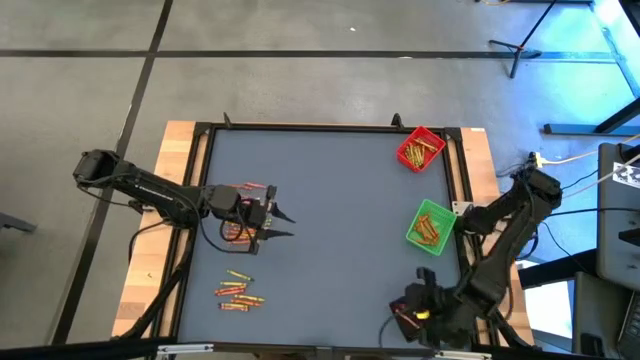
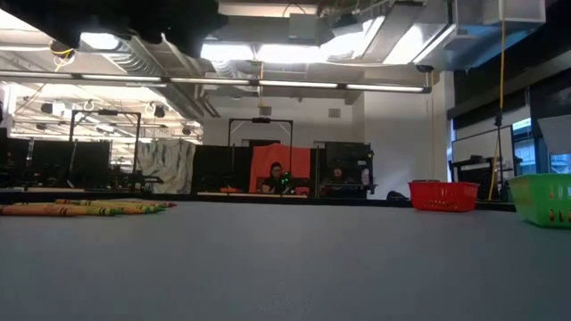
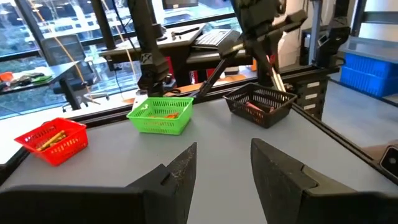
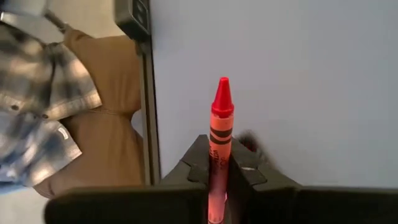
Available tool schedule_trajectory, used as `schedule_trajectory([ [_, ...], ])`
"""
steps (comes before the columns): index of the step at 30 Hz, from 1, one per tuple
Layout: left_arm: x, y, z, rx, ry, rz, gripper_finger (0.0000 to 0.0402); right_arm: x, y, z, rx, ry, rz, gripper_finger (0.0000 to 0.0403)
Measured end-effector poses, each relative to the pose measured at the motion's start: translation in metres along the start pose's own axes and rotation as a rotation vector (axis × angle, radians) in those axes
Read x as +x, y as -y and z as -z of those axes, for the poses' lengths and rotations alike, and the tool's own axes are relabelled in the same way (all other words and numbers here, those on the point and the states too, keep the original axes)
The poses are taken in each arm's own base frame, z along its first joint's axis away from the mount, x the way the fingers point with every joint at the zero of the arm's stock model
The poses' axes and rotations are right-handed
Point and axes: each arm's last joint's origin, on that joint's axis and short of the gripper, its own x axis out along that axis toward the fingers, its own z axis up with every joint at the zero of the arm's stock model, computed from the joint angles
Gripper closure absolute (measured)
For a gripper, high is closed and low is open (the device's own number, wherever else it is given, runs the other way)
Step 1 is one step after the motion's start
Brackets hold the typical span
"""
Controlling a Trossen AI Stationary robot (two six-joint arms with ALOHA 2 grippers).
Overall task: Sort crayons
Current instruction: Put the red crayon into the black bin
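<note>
A red crayon (image 4: pixel 218 155) stands clamped between the right gripper (image 4: pixel 219 177)'s two dark fingers, its pointed wax tip poking out past the fingertips and its paper wrapper with dark bands caught right at the pinch. From above, that right gripper (image 1: pixel 412 312) sits low at the table's near edge, toward the right corner, beside a black mesh tray (image 3: pixel 259 104) that the left wrist view shows as an open wire basket with something reddish inside. Over on the left side of the table (image 1: pixel 340 250), loose crayons (image 1: pixel 240 290) lie scattered near the near-left corner, thin sticks in red, orange, yellow and a touch of green, and another small cluster (image 1: pixel 236 231) lies directly under the left arm. The left gripper (image 1: pixel 280 223) hovers over the table's left half, its fingers spread apart and nothing between them; in its own view the two blunt, matte dark fingers (image 3: pixel 180 174) frame bare grey tabletop. Toward the far-right corner sits a red tray (image 1: pixel 420 149), a square plastic lattice basket with yellowish and orange crayons in it, and along the right edge, about midway, a green tray (image 1: pixel 431 226) of the same lattice make holding orange and red ones. The tabletop is a smooth blue-grey sheet in a dark frame. A person in a plaid sleeve (image 4: pixel 37 93) shows beyond the table's edge.
</note>
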Motion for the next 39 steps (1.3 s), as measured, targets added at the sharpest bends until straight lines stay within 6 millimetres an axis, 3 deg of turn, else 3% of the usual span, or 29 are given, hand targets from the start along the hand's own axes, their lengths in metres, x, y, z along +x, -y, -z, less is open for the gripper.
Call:
schedule_trajectory([
  [4, 0.000, 0.005, -0.001, -0.015, -0.002, -0.015, 0.0266, 0.005, 0.004, 0.029, 0.110, -0.024, 0.032, 0.0368],
  [10, 0.001, 0.011, 0.000, -0.014, -0.008, -0.007, 0.0266, 0.015, 0.018, 0.056, 0.196, -0.057, 0.089, 0.0387],
  [14, 0.000, 0.015, 0.000, -0.015, -0.014, 0.011, 0.0266, 0.023, 0.023, 0.062, 0.235, -0.084, 0.078, 0.0376],
  [26, 0.000, 0.017, 0.000, -0.014, -0.015, 0.022, 0.0266, 0.027, 0.028, 0.066, 0.376, -0.125, 0.100, 0.0270],
  [32, 0.000, 0.017, 0.000, -0.014, -0.015, 0.022, 0.0266, 0.022, 0.018, 0.047, 0.348, -0.131, 0.048, 0.0254],
  [39, 0.000, 0.016, 0.002, -0.015, -0.043, -0.011, 0.0266, 0.013, 0.010, -0.013, 0.070, 0.122, 0.035, 0.0259],
])
